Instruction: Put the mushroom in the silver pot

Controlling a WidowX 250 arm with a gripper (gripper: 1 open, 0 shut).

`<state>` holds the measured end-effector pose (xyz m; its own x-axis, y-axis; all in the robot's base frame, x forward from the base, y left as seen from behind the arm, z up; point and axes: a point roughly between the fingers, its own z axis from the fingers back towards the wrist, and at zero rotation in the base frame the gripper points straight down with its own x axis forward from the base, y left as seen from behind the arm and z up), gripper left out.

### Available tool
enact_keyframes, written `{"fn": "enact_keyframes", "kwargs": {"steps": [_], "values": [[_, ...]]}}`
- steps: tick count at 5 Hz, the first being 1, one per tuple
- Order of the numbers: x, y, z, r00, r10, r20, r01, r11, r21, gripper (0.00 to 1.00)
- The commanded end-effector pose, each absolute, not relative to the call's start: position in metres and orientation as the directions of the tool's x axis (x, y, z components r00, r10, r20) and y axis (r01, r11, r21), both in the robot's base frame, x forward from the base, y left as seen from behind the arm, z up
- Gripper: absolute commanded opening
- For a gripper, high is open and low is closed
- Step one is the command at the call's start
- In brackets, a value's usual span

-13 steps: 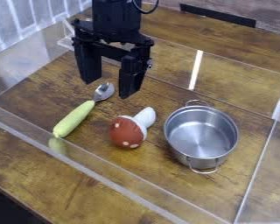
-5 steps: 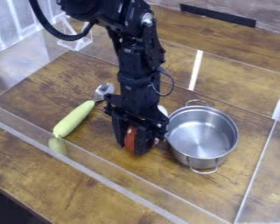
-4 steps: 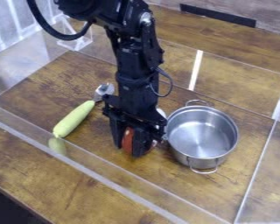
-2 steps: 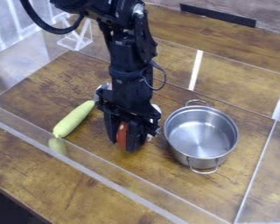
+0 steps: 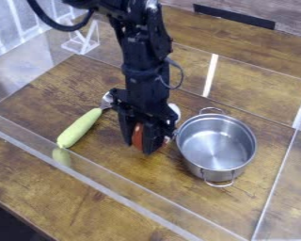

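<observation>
The gripper (image 5: 143, 138) points straight down just left of the silver pot (image 5: 217, 148). Its black fingers are shut on the mushroom (image 5: 140, 136), whose red-brown cap shows between them. The mushroom hangs slightly above the wooden tabletop. Most of its white stem is hidden by the fingers. The pot is a small shiny steel one with low sides, and nothing shows inside it.
A spoon (image 5: 87, 120) with a yellow-green handle lies on the table to the left of the gripper. Clear acrylic walls (image 5: 213, 73) ring the wooden work area, with a low front edge (image 5: 128, 202).
The gripper came down over the mushroom and shut on it. In the last second it lifted it slightly off the table. Pot and spoon have not moved.
</observation>
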<state>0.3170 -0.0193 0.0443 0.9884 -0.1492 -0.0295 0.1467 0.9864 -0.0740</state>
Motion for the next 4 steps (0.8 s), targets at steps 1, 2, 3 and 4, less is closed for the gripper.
{"fn": "enact_keyframes", "kwargs": {"steps": [1, 2, 3, 4], "values": [[0.3311, -0.009, 0.0631, 0.992, -0.121, 0.02, 0.122, 0.99, -0.07, 0.0], [0.3309, -0.0088, 0.0641, 0.993, -0.115, 0.02, 0.117, 0.99, -0.073, 0.0], [0.3299, -0.0091, 0.0639, 0.995, -0.102, 0.017, 0.103, 0.992, -0.079, 0.0], [0.3221, -0.0027, 0.0584, 0.992, -0.127, 0.015, 0.128, 0.988, -0.084, 0.0]]}}
